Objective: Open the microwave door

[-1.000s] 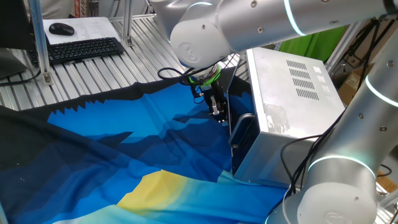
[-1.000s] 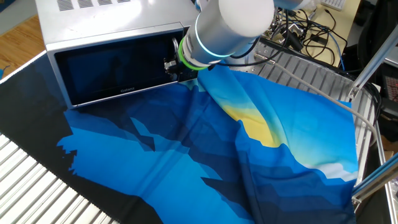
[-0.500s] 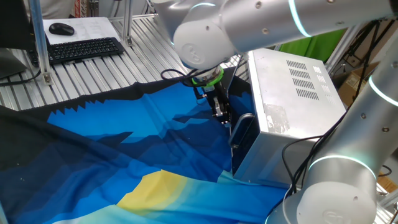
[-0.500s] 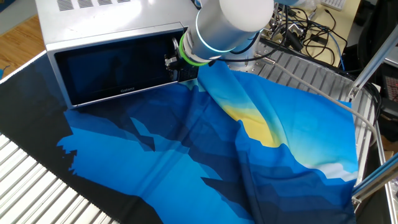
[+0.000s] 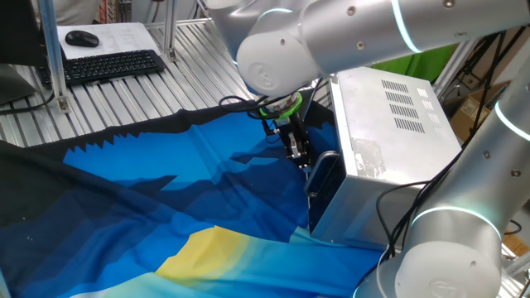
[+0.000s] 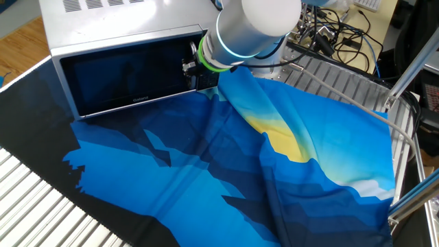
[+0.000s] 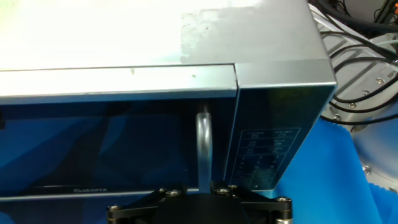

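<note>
Bright, even light; the microwave [image 7: 124, 37] top glares white in the hand view

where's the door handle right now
In the hand view the handle stands upright at centre, on the microwave door beside the control panel, just above the gripper.

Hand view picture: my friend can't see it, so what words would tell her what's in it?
A silver microwave fills the picture, its dark glass door shut, with a curved silver handle straight ahead. The hand's black base shows along the bottom edge; blue cloth lies to the right.
</note>
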You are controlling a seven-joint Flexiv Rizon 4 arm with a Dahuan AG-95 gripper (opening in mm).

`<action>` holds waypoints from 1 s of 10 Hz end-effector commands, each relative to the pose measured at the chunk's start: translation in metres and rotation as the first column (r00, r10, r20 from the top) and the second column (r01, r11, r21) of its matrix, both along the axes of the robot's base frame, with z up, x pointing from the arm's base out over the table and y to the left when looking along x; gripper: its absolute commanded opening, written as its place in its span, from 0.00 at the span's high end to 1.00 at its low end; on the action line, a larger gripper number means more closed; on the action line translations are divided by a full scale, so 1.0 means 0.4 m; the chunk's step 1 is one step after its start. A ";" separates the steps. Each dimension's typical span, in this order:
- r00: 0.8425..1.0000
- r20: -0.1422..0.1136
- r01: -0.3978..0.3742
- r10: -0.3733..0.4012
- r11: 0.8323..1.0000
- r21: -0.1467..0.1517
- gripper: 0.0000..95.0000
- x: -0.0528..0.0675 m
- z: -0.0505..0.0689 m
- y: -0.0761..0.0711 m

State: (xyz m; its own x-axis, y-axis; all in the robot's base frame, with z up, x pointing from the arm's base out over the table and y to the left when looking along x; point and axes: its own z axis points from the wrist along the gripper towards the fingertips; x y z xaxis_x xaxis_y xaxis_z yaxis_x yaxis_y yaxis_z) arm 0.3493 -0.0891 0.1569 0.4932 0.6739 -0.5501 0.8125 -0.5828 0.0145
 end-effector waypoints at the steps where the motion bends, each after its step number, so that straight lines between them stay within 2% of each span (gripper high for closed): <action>1: 1.000 -0.003 -0.004 0.004 1.000 -0.001 0.80 -0.001 -0.001 -0.001; 3: 1.000 -0.004 -0.005 0.005 1.000 -0.002 0.80 -0.001 -0.001 -0.001; 4: 1.000 -0.002 -0.005 0.005 1.000 -0.021 0.80 -0.001 -0.001 -0.002; 8: 1.000 -0.006 -0.018 0.018 0.999 -0.047 0.80 0.000 -0.001 -0.004; 10: 1.000 -0.004 -0.018 0.018 0.999 -0.034 0.80 0.000 -0.001 -0.004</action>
